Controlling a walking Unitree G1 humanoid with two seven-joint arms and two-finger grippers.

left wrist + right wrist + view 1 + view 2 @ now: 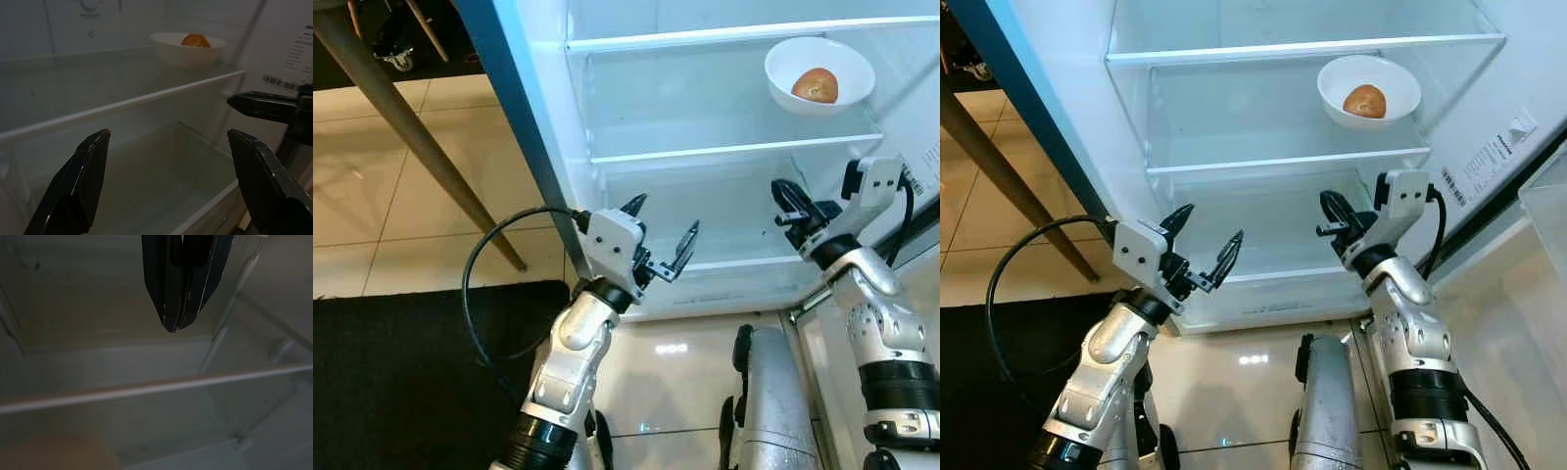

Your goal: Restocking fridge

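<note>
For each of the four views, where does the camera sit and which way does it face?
Left eye, right eye: head, looking down into the open fridge; both silver arms show, left gripper and right gripper.
Left wrist: along its open fingers towards the bowl.
Right wrist: along its shut fingers at the glass shelf.
Shared: bowl.

Wide open front on the white fridge interior (pixel 636 108). Plenty of room along the clear glass middle shelf (pixel 705 147) toward its left; far right taken by a white ceramic bowl (pixel 819 73) holding a round orange-brown fruit (pixel 815 86). Lower compartment unobstructed.
</note>
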